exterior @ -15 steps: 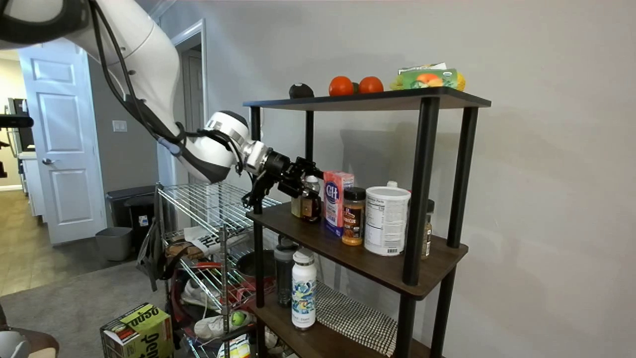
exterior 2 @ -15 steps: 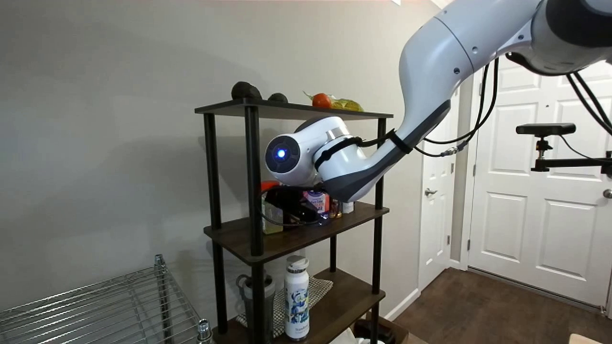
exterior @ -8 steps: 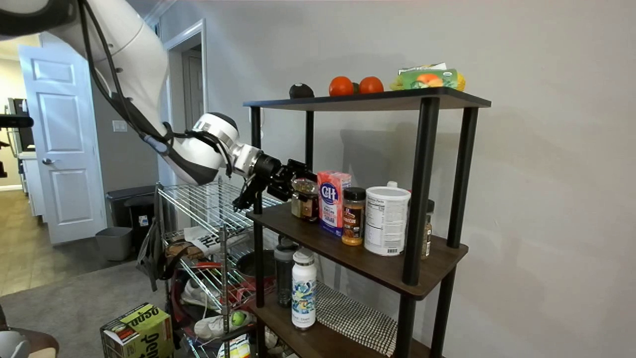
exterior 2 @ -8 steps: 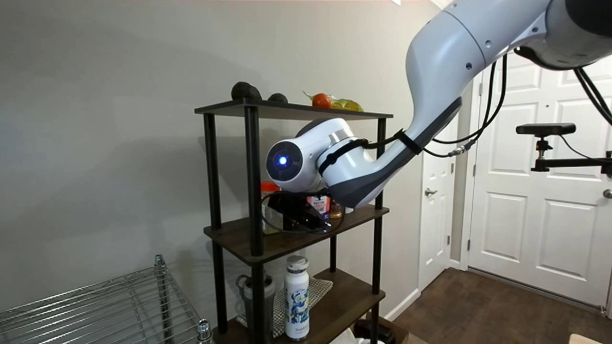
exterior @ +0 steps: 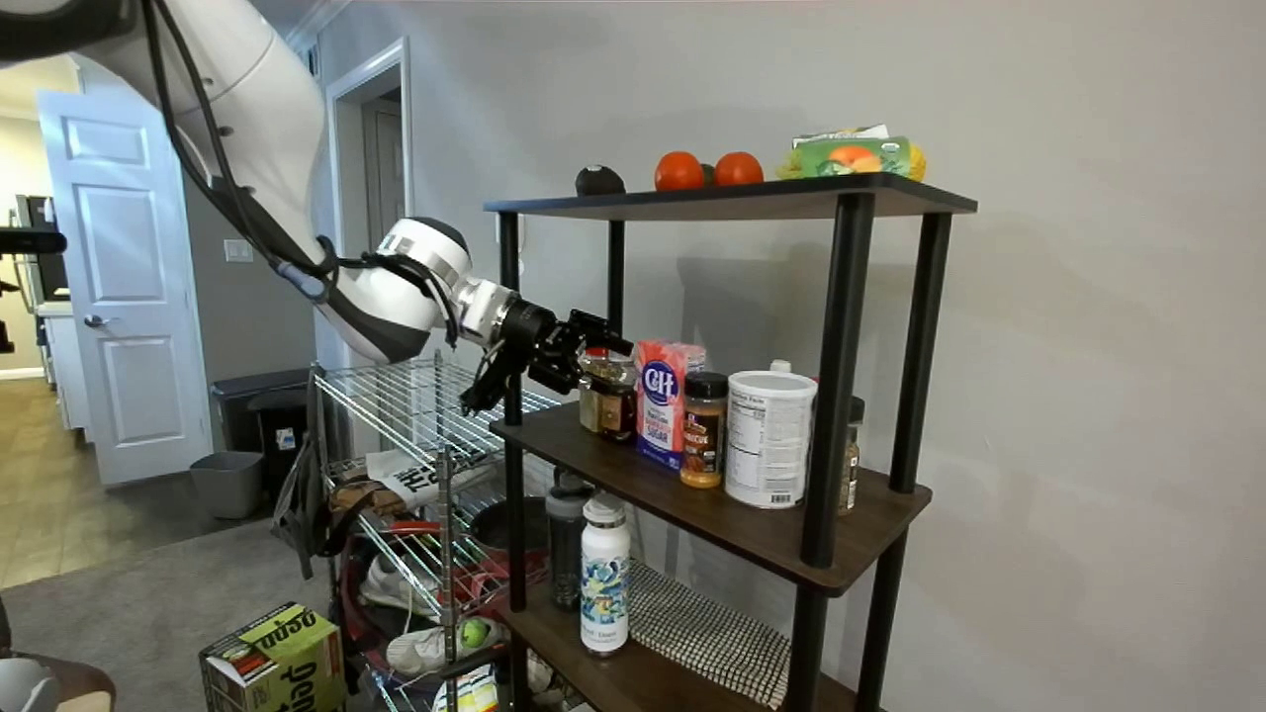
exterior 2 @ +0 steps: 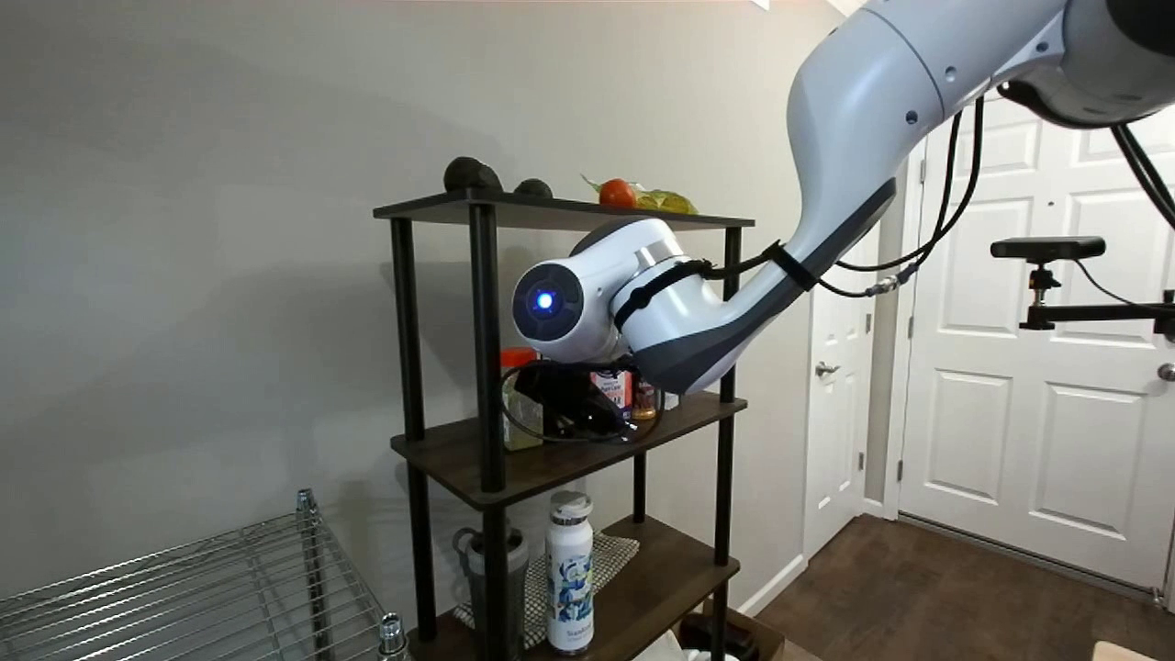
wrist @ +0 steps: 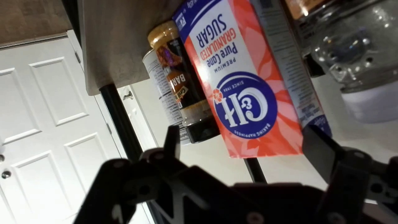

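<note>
1. Grey wall (exterior: 1088,346) at the back, dark shelf unit (exterior: 806,643) against it with three shelves showing, and the arm (exterior 2: 826,165) reaches in at the middle shelf (exterior: 732,529)
2. One sugar box (wrist: 242,81), standing upright on that middle shelf, so its long axis runs vertical (lettering reads upside down in the wrist view)
3. Just one arm, so no debate about which is nearer. Its gripper (wrist: 244,138) is spread wide, nothing held that I can see
4. Key bit imo: the box is straight ahead of the gripper, looks just past the fingertips, but off toward the finger (wrist: 317,152) on the right of the wrist view. That finger overlaps the box's edge there, can't tell if it touches
5. Neighbours: one barbecue seasoning bottle (exterior: 703,430) just beside the box, one white canister (exterior: 771,440) next along, one white-capped glass bottle (wrist: 357,56) on the box's other side, one red-lidded jar (exterior 2: 525,413), one spice bottle (exterior: 853,457) half hidden by an upright (exterior: 837,396)
6. Top shelf (exterior 2: 560,217): two tomatoes (exterior: 680,171), two dark avocado-looking things (exterior 2: 473,174), one green packet (exterior: 856,156)
7. Bottom shelf (exterior: 673,687): one white bottle (exterior: 604,578), one dark tumbler (exterior: 567,544), one checked mat (exterior: 692,633)
</note>
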